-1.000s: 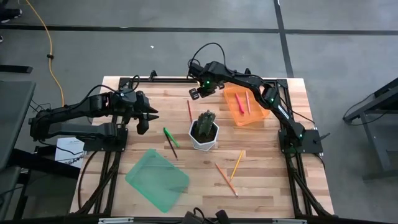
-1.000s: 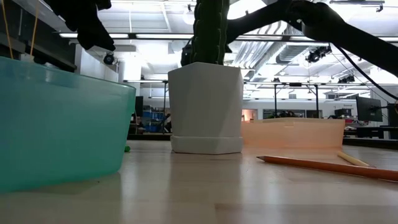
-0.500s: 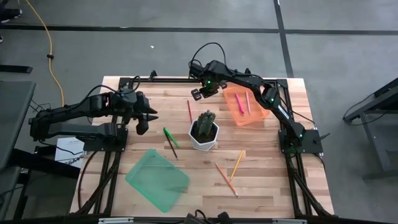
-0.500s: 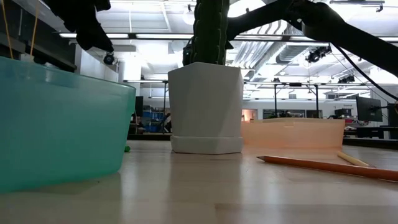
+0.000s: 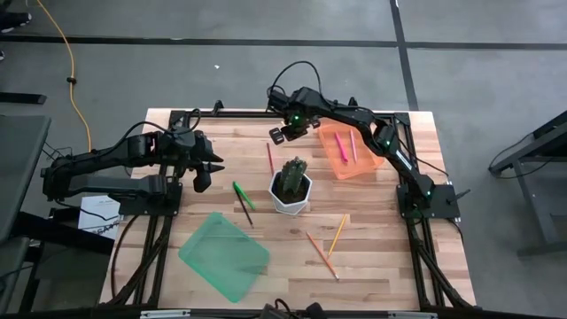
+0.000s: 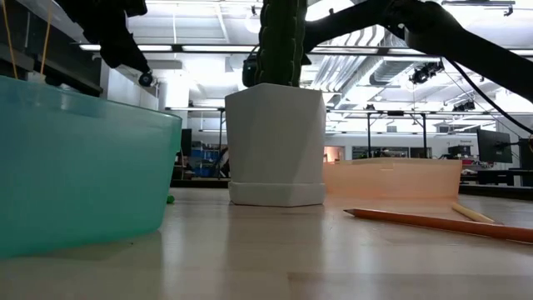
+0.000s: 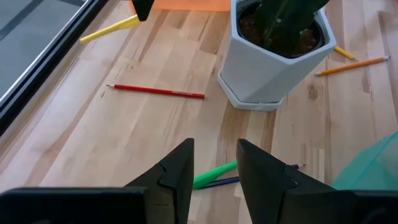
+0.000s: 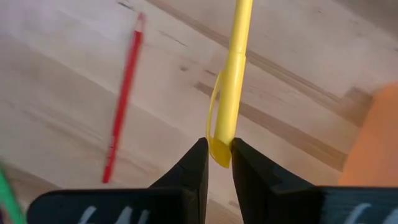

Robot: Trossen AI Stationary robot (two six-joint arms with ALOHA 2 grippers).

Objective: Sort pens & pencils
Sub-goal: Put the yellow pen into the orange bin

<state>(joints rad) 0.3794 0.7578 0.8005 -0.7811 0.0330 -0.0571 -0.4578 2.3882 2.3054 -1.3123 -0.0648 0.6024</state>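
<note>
right tool (image 8: 217, 155) shifted slightly, clamped on yellow pen (image 8: 231, 74); left tool (image 7: 214, 165) parted, empty; no writing legible.

Grey concrete floor (image 5: 221, 71) crossed by dark lines, a yellow cable (image 5: 69, 75), bright ceiling lights (image 6: 208, 12) beyond.

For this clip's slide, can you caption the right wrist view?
Right hand shut on a yellow pen above the wooden table, a red pencil lying alongside.
</note>
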